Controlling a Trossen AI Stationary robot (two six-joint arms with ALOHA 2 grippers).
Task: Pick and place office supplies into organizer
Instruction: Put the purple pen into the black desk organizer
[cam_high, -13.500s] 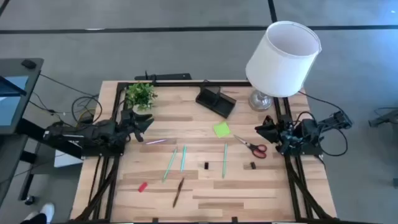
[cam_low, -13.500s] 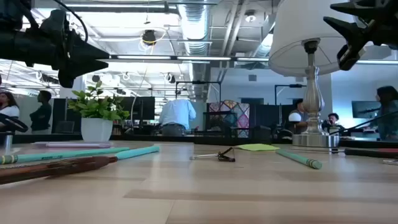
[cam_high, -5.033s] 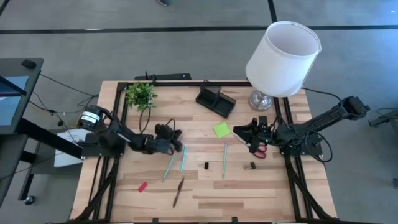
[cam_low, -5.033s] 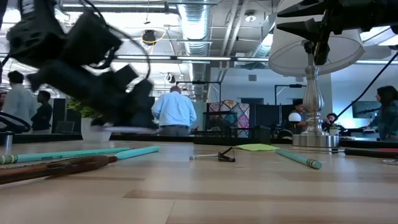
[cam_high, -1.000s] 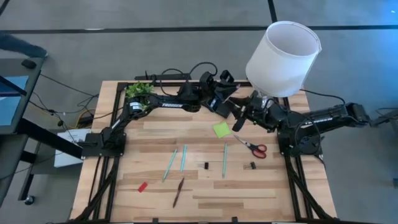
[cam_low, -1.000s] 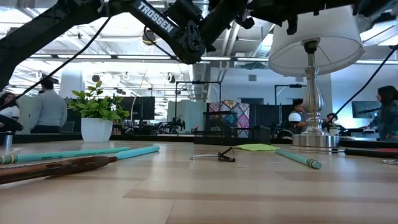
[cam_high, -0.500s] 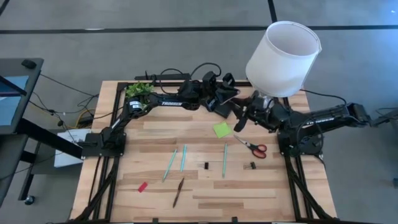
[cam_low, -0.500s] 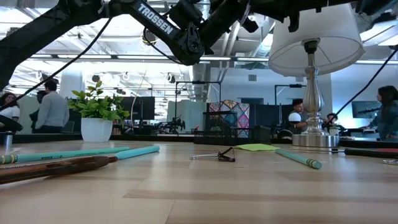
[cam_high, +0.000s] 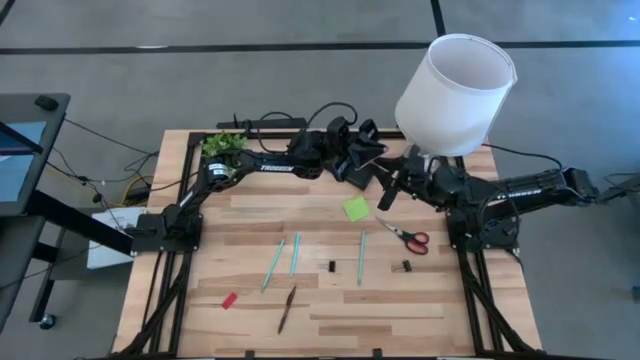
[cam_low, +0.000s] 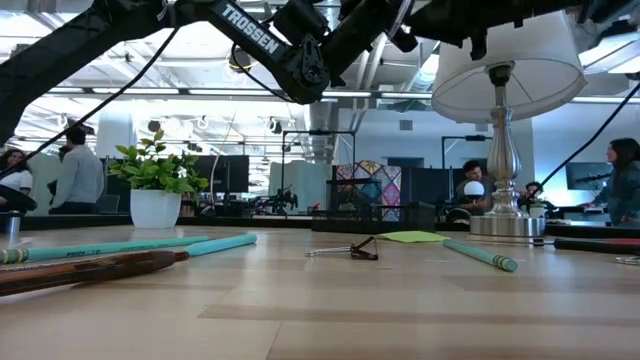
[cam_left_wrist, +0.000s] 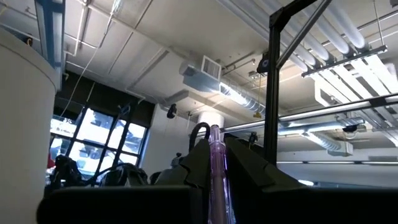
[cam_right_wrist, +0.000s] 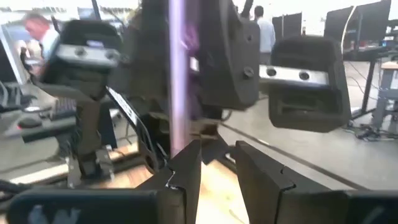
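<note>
My left gripper (cam_high: 366, 150) is raised above the black organizer (cam_high: 357, 177) at the table's far middle, shut on a thin pink pen (cam_left_wrist: 216, 168). My right gripper (cam_high: 393, 183) is open and faces it from the right. In the right wrist view the pen (cam_right_wrist: 176, 74) stands upright just beside one of my right fingers (cam_right_wrist: 186, 165); I cannot tell whether they touch. On the table lie two teal pens (cam_high: 274, 264), a green pen (cam_high: 361, 257), a brown pencil (cam_high: 287, 308), red-handled scissors (cam_high: 405, 236), a lime sticky-note pad (cam_high: 356, 208), a red eraser (cam_high: 230, 300) and two black clips (cam_high: 332, 267). My left gripper pinches the pink pen's shaft (cam_left_wrist: 216, 186) between its two fingers. The pen runs along the fingers and sticks out past their tips, lifted clear of the table. Which part of its length the fingers hold is hidden by the gripper.
A white-shaded lamp (cam_high: 455, 80) stands at the far right, close behind my right arm. A small potted plant (cam_high: 225, 148) stands at the far left. The organizer also shows in the low view (cam_low: 365, 214), far across the table.
Both grippers have risen and come close together above the organizer. My left gripper keeps its hold on the pink pen.
</note>
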